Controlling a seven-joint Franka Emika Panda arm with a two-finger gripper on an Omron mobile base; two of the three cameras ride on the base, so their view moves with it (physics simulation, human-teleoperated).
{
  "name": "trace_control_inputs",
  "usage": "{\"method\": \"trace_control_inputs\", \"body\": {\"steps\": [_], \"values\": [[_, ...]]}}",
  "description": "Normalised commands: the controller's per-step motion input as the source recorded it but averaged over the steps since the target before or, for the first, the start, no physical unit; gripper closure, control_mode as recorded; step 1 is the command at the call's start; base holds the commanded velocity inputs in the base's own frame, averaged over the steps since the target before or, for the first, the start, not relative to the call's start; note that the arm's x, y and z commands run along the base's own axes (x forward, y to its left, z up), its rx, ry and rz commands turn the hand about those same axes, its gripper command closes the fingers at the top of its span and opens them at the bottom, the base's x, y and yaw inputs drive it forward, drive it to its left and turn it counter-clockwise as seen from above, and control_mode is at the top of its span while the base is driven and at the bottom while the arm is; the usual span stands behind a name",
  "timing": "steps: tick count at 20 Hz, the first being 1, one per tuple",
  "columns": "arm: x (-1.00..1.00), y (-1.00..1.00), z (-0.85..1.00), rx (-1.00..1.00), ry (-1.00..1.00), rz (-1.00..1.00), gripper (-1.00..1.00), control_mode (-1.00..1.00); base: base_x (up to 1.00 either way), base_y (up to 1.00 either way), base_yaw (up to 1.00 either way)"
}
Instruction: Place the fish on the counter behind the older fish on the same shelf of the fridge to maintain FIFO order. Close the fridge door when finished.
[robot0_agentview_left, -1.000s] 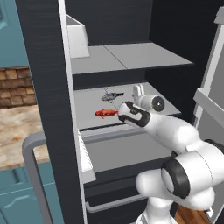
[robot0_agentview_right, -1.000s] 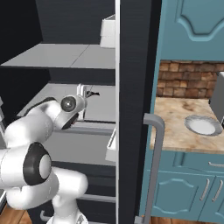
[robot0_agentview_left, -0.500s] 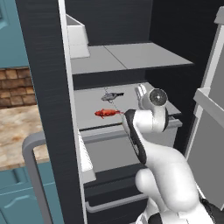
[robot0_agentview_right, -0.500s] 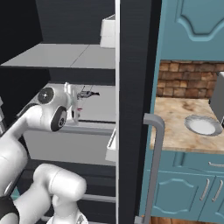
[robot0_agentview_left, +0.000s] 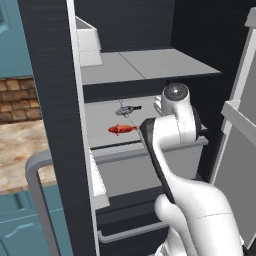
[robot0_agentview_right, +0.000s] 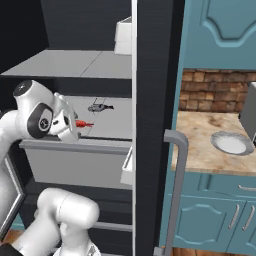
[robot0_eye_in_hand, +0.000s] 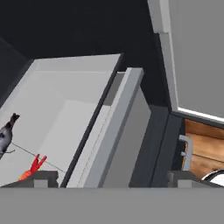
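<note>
With fish (robot0_agentview_left: 127, 108) lying behind older fish (robot0_agentview_left: 120, 129) on shelf (robot0_agentview_left: 100, 117), door closing remains. Gripper (robot0_eye_in_hand: 109, 177) spread wide, empty. Clear lip (robot0_agentview_left: 150, 150) first.

one grey fish (robot0_agentview_left: 127, 108), one red-orange fish (robot0_agentview_left: 121, 129)

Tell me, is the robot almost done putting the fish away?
Nearly. The grey fish already lies on the fridge shelf behind the red-orange fish, so that part looks done. The end effector is open with nothing in it, out at the front of the shelf. Left to do: close the fridge door, which stands open.
</note>
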Motion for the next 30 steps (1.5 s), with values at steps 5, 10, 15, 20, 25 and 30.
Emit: {"method": "trace_control_inputs", "body": {"steps": [5, 10, 15, 20, 25, 30], "values": [[-0.96, -0.08, 0.0, -0.21, 0.12, 0.3, -1.0, -1.0, 0.0, 0.0, 0.0], [-0.39, -0.07, 0.0, -0.12, 0.12, 0.33, -1.0, -1.0, 0.0, 0.0, 0.0], [-0.01, 0.04, -0.19, -0.1, 0.11, 0.21, -1.0, -1.0, 0.0, 0.0, 0.0], [-0.17, 0.09, -0.26, -0.12, 0.0, 0.0, -1.0, -1.0, 0.0, 0.0, 0.0], [-0.17, 0.0, -0.05, -0.01, -0.01, 0.0, -1.0, 1.0, -0.73, 0.0, 0.0], [0.0, 0.0, 0.0, 0.0, 0.0, 0.0, -1.0, 1.0, -0.56, 0.0, 0.01]]}}
